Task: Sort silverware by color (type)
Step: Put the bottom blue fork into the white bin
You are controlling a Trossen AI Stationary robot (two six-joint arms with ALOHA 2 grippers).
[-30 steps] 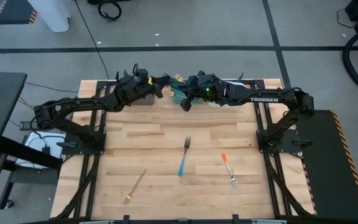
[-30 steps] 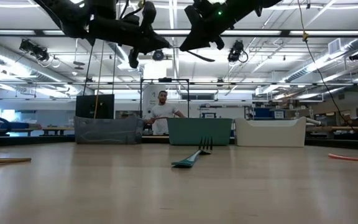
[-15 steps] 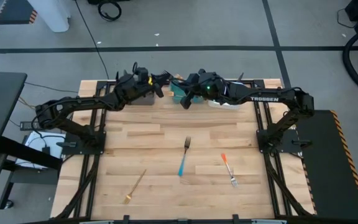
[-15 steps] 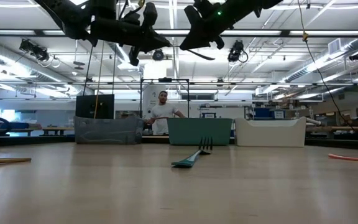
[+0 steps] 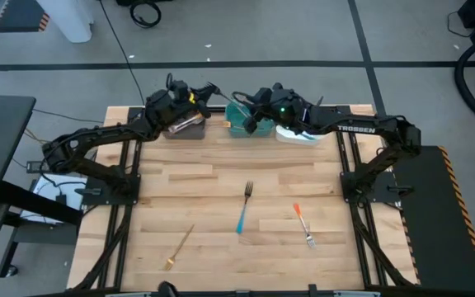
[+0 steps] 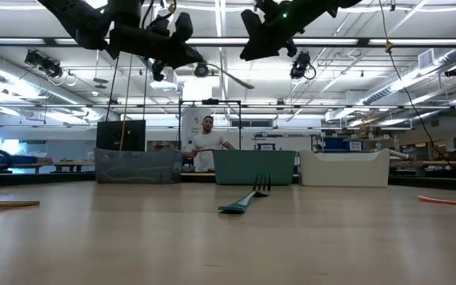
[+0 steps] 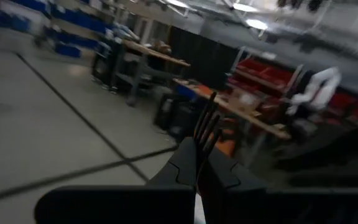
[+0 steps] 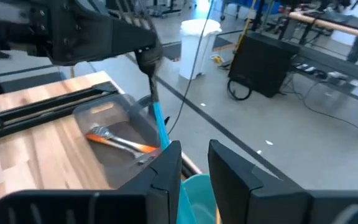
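Above the table's (image 5: 221,177) far edge, at about twelve o'clock, we see both arms meet. Our left gripper (image 5: 198,93) is clenched on a blue-handled fork (image 8: 158,121), raised over the grey bin (image 5: 185,128), where an orange-handled fork (image 8: 120,142) already lies. Our right gripper (image 5: 251,124) hovers over the teal bin (image 5: 239,122), fingers parted with that fork's handle between them. A white bin (image 5: 297,135) sits just beside, toward one o'clock. On the planks lie another blue fork (image 5: 245,208) at centre, an orange fork (image 5: 303,224) toward four o'clock and a gold fork (image 5: 180,246) toward seven. Beyond the bins, a person (image 6: 206,144) stands.
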